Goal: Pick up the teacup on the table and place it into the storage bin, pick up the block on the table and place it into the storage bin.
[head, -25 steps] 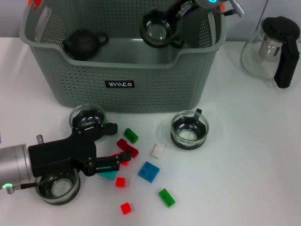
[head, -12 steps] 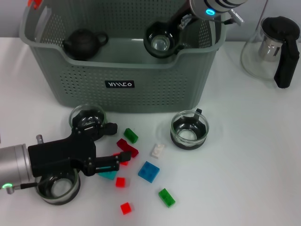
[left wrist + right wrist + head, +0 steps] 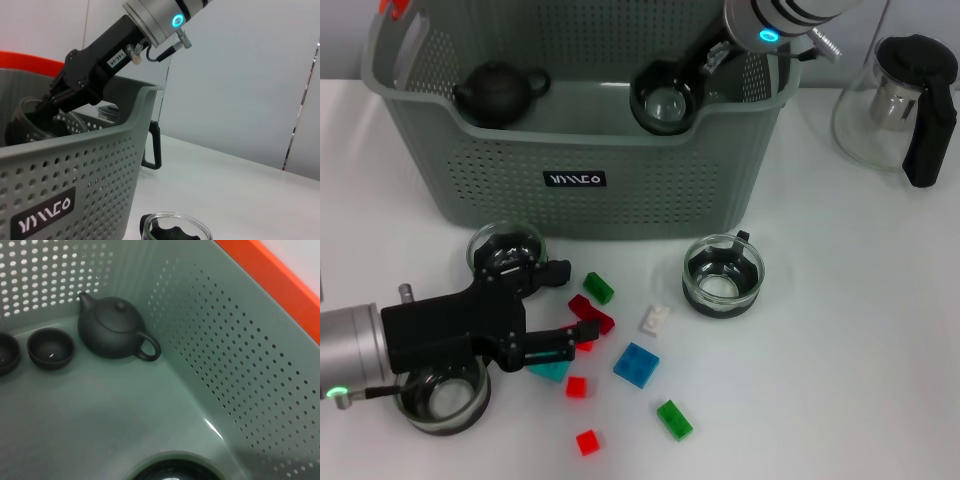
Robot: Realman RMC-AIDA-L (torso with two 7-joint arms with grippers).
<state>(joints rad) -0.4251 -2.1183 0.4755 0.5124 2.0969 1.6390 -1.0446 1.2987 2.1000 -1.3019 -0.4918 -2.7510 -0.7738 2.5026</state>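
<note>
From the head view, we see our right pincer [image 3: 688,78] pinching a teacup [image 3: 664,98] inside the storage bin [image 3: 575,180], toward one o'clock. Our left pincer [image 3: 555,312] hovers spread over the blocks [image 3: 592,318] at seven o'clock on the counter [image 3: 840,330].

In the left wrist view, the right pincer [image 3: 52,102] holds the cup just inside the bin wall [image 3: 75,165].

The right wrist view shows a dark teapot [image 3: 115,330] and small bowls [image 3: 50,347] on the bin floor; released high, the cup could tip or chip.

Glass teacup [image 3: 663,98] upright, apparently inside grey-green storage bin [image 3: 575,180].
</note>
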